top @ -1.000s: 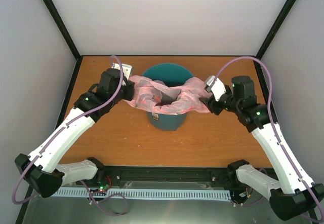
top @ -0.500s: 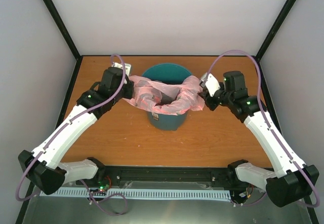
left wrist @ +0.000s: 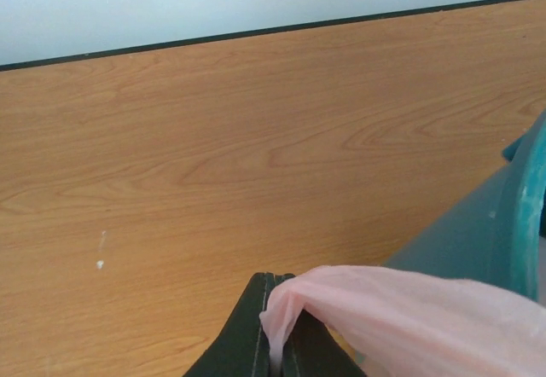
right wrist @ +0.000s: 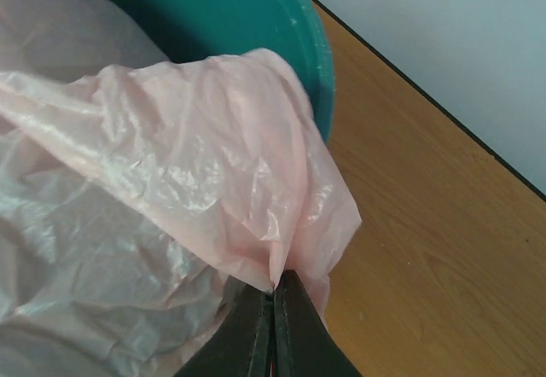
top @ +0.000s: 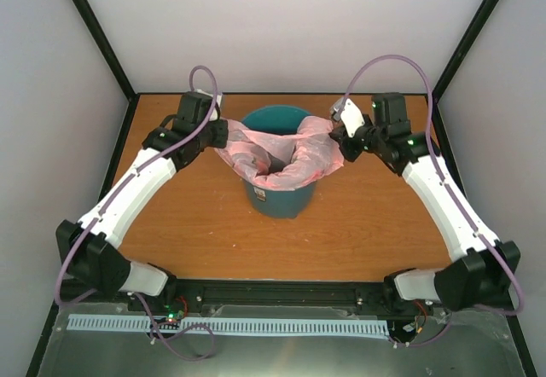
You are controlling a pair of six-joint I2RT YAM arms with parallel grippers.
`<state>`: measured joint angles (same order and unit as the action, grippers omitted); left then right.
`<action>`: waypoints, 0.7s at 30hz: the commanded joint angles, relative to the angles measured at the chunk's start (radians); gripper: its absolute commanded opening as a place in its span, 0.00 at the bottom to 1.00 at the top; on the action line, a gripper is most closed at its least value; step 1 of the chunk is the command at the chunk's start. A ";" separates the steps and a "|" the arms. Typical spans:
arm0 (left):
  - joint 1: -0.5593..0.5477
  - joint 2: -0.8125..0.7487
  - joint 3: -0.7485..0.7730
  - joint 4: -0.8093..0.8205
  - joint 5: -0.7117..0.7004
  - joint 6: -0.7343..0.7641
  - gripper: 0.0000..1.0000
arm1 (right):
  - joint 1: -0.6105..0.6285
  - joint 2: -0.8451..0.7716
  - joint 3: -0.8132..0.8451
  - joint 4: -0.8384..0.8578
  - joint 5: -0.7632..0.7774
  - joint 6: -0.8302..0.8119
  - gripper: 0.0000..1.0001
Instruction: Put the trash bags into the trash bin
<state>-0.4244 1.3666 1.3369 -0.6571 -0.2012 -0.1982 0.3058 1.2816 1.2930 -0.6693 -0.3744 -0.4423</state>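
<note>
Table: wooden table (top: 367, 223) is carrying the trash bin (top: 281, 200) mid-frame.
Bag: I am stretching the trash bag (top: 277, 151) across the bin's mouth, likely to line it.
Left gripper (top: 213, 136): jaws are clamping the bag's left edge.
Right gripper (top: 335, 141): jaws are pinching its right edge.

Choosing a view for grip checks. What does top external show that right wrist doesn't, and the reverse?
Top external only: the left gripper at the bag's left edge, the whole bin upright on the table, the bag stretched across its mouth. Right wrist only: close up, the right gripper's jaws pressed together on a pinch of bag edge. Both: pink bag, teal bin rim, wooden table.
</note>
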 commanded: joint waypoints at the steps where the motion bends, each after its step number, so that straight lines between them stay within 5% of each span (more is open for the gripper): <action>1: 0.036 0.087 0.092 0.035 0.128 -0.019 0.01 | -0.034 0.116 0.093 -0.021 -0.070 0.023 0.03; 12: 0.125 0.240 0.066 0.141 0.480 -0.053 0.00 | -0.049 0.420 0.314 -0.141 -0.215 0.043 0.03; 21: 0.199 0.316 -0.043 0.187 0.742 -0.117 0.01 | -0.051 0.495 0.250 -0.181 -0.269 0.044 0.03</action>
<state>-0.2333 1.6440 1.3277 -0.4850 0.4114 -0.2733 0.2497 1.7550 1.5940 -0.7929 -0.6182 -0.4038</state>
